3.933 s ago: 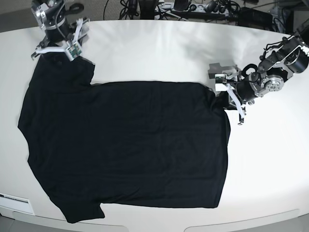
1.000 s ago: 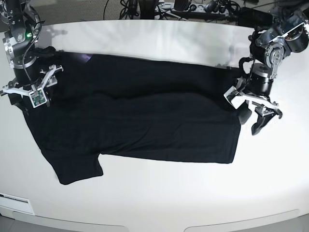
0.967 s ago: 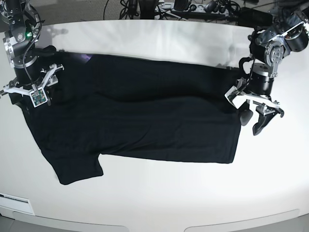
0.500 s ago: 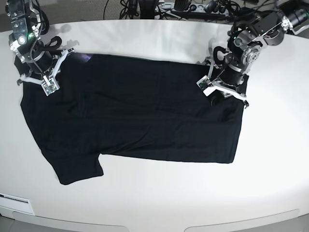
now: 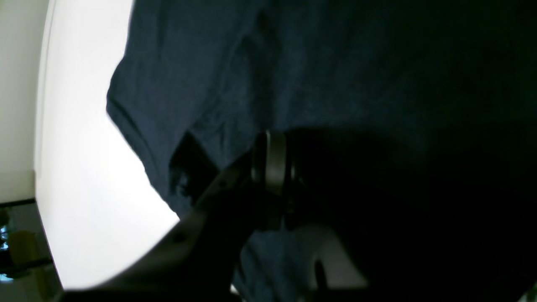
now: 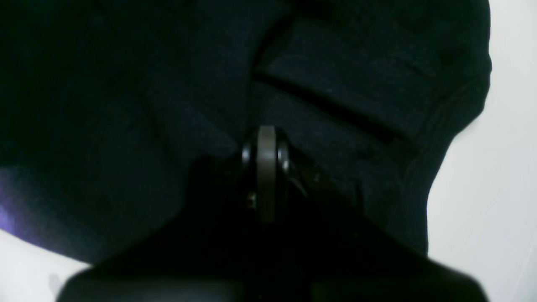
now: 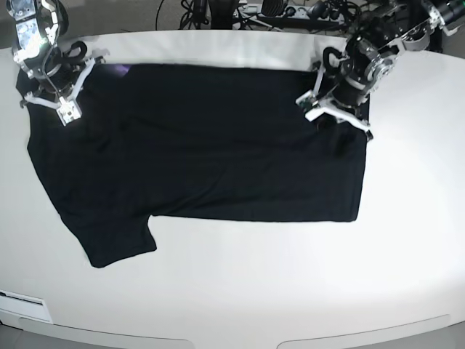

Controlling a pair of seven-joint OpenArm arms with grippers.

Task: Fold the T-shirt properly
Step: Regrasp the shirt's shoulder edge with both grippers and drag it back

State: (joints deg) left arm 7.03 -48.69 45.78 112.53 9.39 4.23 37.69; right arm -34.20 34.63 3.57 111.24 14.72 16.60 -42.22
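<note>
The black T-shirt (image 7: 203, 145) lies on the white table (image 7: 290, 291), doubled over into a wide band, with one sleeve sticking out at the front left. My left gripper (image 7: 336, 120) is at its far right corner, shut on the T-shirt. The left wrist view shows its fingers (image 5: 270, 167) pressed together into dark cloth (image 5: 293, 63). At the far left corner, by the shoulder, my right gripper (image 7: 51, 105) is shut on the T-shirt too. Its closed fingers (image 6: 266, 167) are buried in folds of cloth (image 6: 126, 84), and a purple patch (image 6: 6, 218) shows at the edge.
Cables and power strips (image 7: 276, 11) run behind the table's far edge. A white label (image 7: 22, 298) sits at the front left corner. Bare table shows beside the cloth in the wrist views (image 5: 84, 167) (image 6: 495, 188).
My right gripper was open and my left nearly shut at the shirt's far corners a second ago. They shut and moved toward the far edge, carrying the shirt's upper edge with them.
</note>
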